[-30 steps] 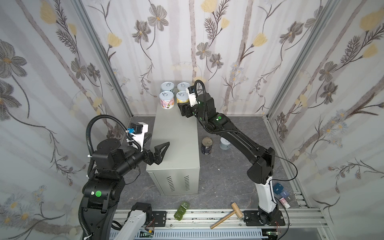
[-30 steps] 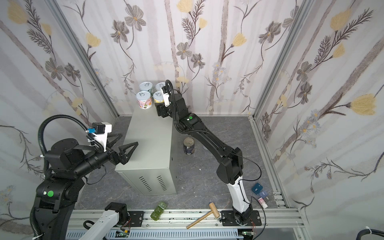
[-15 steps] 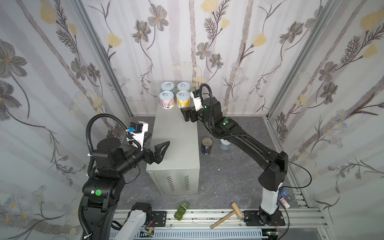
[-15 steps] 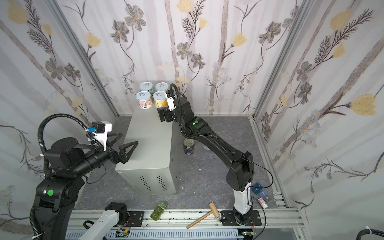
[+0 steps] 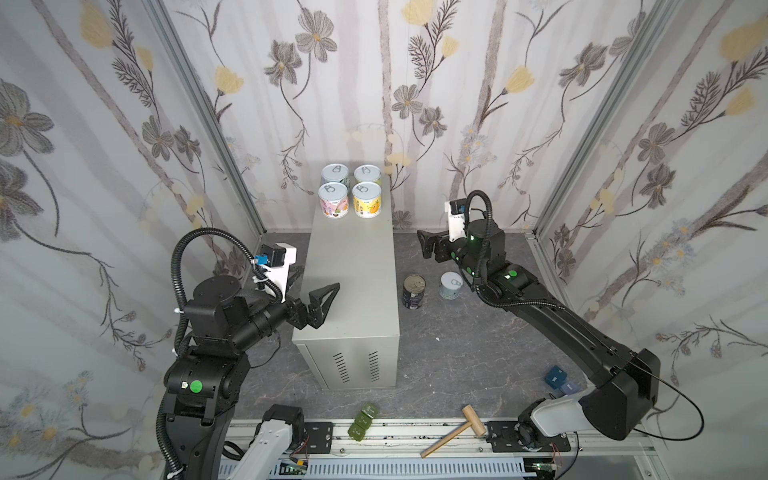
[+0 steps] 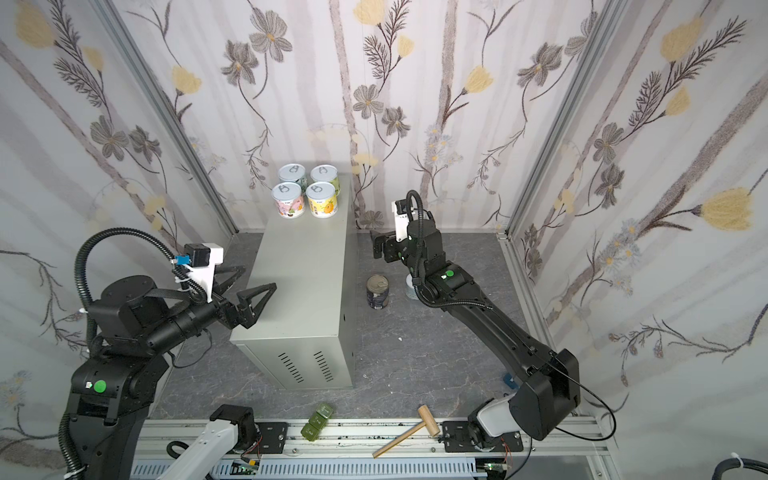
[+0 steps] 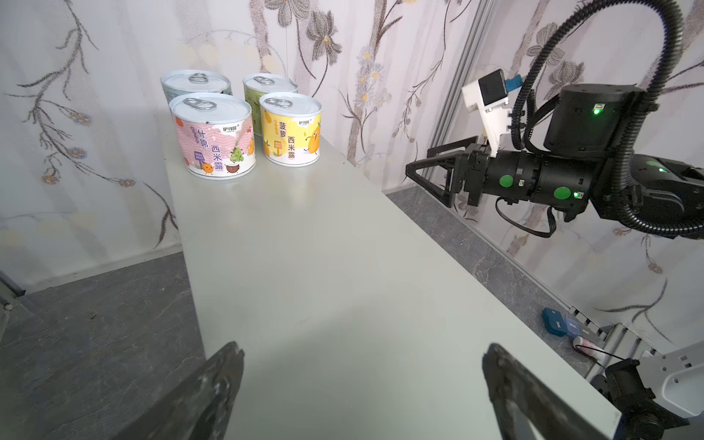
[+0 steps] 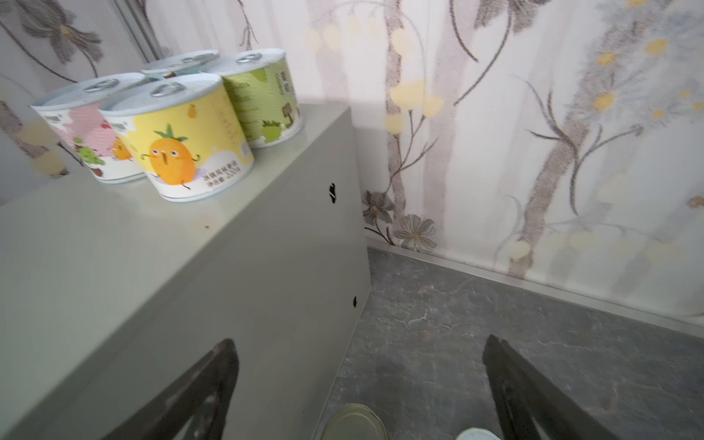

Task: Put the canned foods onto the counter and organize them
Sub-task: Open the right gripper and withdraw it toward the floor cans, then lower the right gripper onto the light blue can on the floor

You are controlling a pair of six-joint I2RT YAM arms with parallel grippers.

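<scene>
Our left claw [image 5: 320, 279] and right claw [image 5: 423, 244] stand open, empty. We should next lower the right squarely over the pale can.

4 short cans [image 5: 333, 201] at the far end of the bench [image 5: 353, 282], 1 tall navy can [image 5: 414, 291] and 1 short pale can [image 5: 451, 285] on the floor [image 5: 457, 353] right of it, that's 6 in all. 1 green block [image 5: 362, 419] and 1 wooden mallet [image 5: 473, 420] near.

The counter [image 5: 353, 282] bears four cans [image 5: 333, 201], the floor [image 5: 457, 353] beside it two cans [image 5: 414, 291].
</scene>
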